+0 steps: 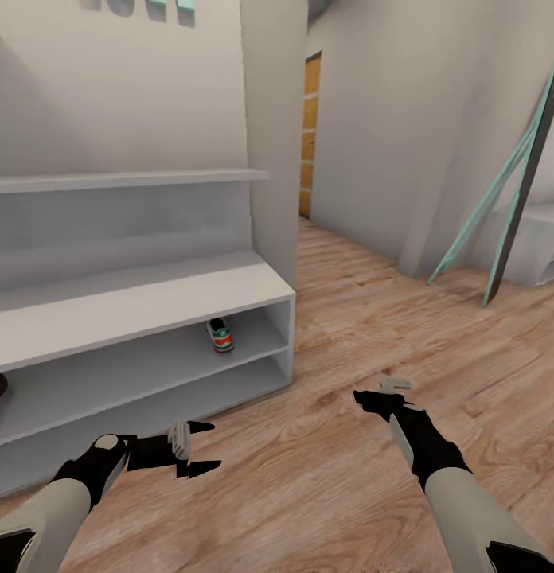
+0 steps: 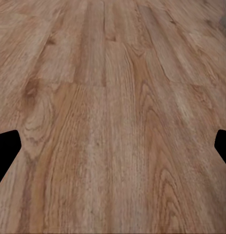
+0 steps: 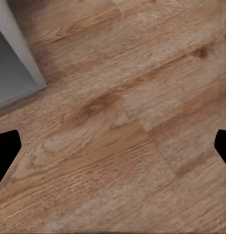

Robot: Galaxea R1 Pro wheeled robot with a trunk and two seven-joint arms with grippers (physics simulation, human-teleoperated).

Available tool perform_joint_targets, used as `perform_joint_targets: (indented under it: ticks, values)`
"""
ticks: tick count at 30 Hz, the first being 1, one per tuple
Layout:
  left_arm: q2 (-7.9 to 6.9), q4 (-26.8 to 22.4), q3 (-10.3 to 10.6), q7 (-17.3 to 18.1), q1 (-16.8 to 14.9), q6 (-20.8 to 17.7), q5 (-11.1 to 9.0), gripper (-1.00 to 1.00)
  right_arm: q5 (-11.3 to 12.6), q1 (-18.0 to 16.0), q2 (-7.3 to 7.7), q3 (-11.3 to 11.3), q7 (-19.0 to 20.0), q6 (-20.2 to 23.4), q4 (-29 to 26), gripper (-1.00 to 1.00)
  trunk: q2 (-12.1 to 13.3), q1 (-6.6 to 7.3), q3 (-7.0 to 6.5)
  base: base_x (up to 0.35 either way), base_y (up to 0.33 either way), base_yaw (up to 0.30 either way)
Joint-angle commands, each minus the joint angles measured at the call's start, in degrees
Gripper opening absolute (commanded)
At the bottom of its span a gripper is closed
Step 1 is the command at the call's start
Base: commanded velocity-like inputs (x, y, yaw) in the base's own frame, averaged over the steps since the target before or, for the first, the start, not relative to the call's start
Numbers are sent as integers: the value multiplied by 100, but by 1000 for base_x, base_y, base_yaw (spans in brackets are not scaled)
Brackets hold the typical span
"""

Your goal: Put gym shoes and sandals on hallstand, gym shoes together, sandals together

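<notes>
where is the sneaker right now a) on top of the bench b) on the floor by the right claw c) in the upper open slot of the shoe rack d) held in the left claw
c: the sneaker sits inside the upper slot of the shoe rack, near its right end, with both claws open and empty over the floor.

Teal-framed ladder against wall; orange door beyond.

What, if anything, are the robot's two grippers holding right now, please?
Nothing. The left gripper and right gripper are both open above the bare wood floor, with nothing between their fingers.
</notes>
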State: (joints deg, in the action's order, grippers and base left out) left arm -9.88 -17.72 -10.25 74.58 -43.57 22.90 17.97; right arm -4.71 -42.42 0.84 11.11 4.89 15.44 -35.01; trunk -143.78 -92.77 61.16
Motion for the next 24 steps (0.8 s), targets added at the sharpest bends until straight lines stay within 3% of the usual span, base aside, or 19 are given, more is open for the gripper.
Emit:
perform_joint_targets:
  ticks: [1, 24]
  values:
    - [4, -3, -49, 22, -2, 30, 49, 100, -52, -3, -5, 32, 47, 29, -8, 100, -2, 1, 5, 0, 0, -300]
    - [4, -3, -52, 8, -1, 22, 49, 100, -47, -3, -5, 32, 48, 29, -15, 100, -2, 1, 5, 0, 0, -300]
